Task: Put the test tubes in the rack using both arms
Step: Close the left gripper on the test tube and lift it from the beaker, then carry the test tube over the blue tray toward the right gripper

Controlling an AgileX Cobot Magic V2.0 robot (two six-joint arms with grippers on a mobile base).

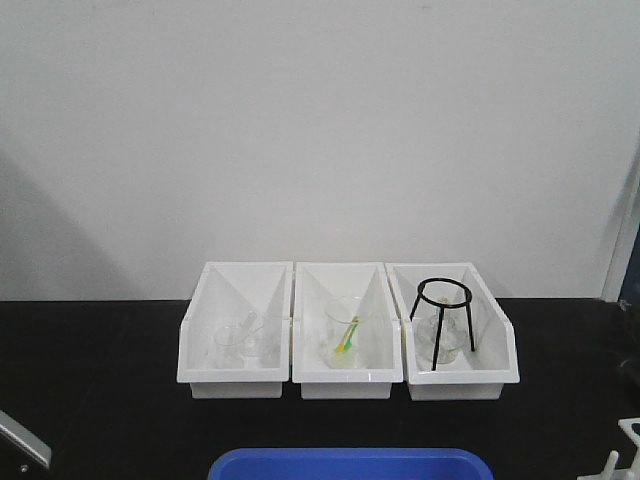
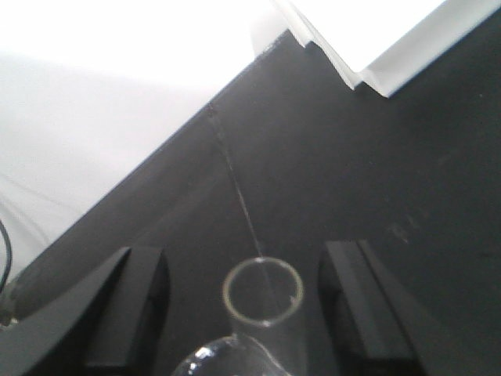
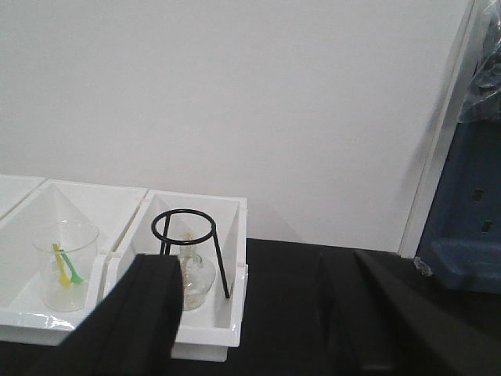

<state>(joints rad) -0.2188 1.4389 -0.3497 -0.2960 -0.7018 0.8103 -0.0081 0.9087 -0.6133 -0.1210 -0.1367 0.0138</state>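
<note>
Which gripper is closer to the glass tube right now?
Left. The tube sits between the open fingers of the left gripper; the right gripper faces the bins, no tube in its view.

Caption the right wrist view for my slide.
Open right end effector facing a white bin holding a black tripod stand.

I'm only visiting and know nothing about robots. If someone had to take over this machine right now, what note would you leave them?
Left pincer: open. The mouth of one test tube sits between its fingers with gaps on both sides, so it is not gripped.
Right pincer: open and empty, facing the right-hand bin.
Rack: only a corner shows at the front right of the table, with no tube seen in it.
Done: nothing visible.
Left: grip the tube and place it in the rack.
</note>
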